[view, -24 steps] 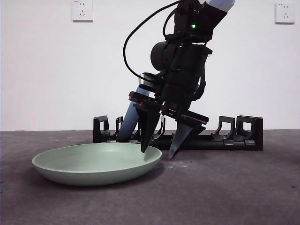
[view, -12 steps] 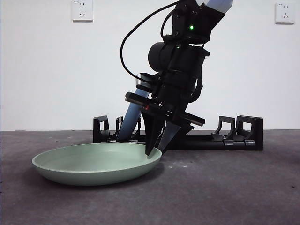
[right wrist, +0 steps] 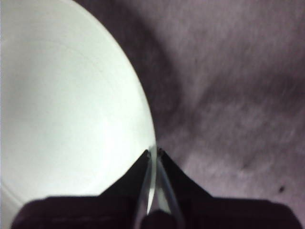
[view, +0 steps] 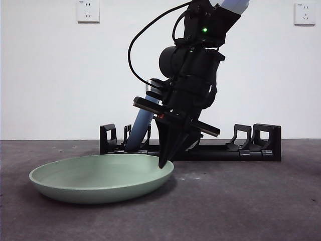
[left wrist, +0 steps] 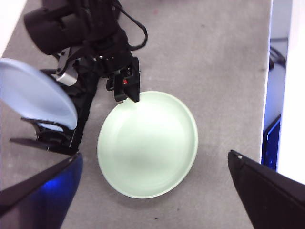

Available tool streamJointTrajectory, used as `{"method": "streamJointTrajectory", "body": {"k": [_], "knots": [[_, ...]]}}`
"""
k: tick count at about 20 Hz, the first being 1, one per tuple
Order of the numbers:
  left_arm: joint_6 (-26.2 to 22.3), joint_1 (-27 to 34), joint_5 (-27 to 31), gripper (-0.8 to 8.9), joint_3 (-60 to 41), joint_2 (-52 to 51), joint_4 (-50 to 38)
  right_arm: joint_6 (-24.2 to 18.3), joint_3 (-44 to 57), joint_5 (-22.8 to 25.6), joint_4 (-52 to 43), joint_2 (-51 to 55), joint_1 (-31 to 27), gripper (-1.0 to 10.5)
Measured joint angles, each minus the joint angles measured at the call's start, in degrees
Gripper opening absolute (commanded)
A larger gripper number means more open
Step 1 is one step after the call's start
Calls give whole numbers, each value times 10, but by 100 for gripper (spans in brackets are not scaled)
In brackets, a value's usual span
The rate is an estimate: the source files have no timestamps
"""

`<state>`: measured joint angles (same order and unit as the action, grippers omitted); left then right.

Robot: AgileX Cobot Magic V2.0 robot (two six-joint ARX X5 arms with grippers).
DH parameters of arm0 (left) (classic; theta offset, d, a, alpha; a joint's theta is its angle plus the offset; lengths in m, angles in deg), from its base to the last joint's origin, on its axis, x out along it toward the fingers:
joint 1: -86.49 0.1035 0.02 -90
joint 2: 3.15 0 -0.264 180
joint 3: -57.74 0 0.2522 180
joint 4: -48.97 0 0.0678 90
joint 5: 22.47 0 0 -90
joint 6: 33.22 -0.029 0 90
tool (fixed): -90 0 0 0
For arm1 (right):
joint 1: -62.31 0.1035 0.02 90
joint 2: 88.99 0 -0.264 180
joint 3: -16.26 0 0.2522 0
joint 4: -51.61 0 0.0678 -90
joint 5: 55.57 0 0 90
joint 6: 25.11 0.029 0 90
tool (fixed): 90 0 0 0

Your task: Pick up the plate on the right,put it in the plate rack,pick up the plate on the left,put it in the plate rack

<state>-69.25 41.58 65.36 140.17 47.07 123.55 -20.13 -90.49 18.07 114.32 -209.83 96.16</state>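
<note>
Table [view: 251, 201]: grey and flat. It holds the rack and the green plate.

Rack [view: 261, 145]: long, low and black, at the far side of the table by the white wall. Its prongs stand up so that plates can lean between them. From above it shows at [left wrist: 52, 140].

Green plate [view: 100, 176]: on the table, near and to the left, just in front of the rack. Its right rim sits a bit higher than its left, most likely because the right gripper has it there. It also shows at [left wrist: 147, 143] and [right wrist: 62, 119].

Blue plate [view: 142, 125]: already in the rack, near its left end. It stands on its edge and leans against the prongs, so it stays up. It shows at [left wrist: 35, 98] too.

Right gripper [view: 165, 160]: reaches down from above to the right rim of the green plate. Its jaws are pressed together on the thin rim, one on each side, as the right wrist view shows at [right wrist: 153, 155]. My guess is that it grips the edge so it can tip the plate up to fit the rack.

Left gripper [left wrist: 152, 191]: waits high above the table. Its jaws are wide apart and hold nothing.
</note>
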Motion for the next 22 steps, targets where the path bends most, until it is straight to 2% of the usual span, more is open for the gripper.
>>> {"method": "streamJointTrajectory", "body": {"k": [3, 7, 12, 16, 19, 22], "knots": [[-14, -34, 18, 535, 0, 14, 2, -2, 0, 1, 22, 20, -1, -12], [-39, -105, 59, 535, 0, 47, 5, -12, 1, 5, 56, 124, -17, -12], [-80, -188, 166, 534, 0, 115, -13, -18, 1, -22, 107, 242, -50, -12], [-101, -206, 224, 527, 0, 165, -51, -20, 1, -35, 144, 285, -54, -12], [-105, -205, 270, 372, 0, 190, -81, -27, 1, -45, 165, 299, -54, -12], [-107, -205, 273, 263, 0, 200, -83, -30, 1, -47, 173, 304, -54, -12]]}}
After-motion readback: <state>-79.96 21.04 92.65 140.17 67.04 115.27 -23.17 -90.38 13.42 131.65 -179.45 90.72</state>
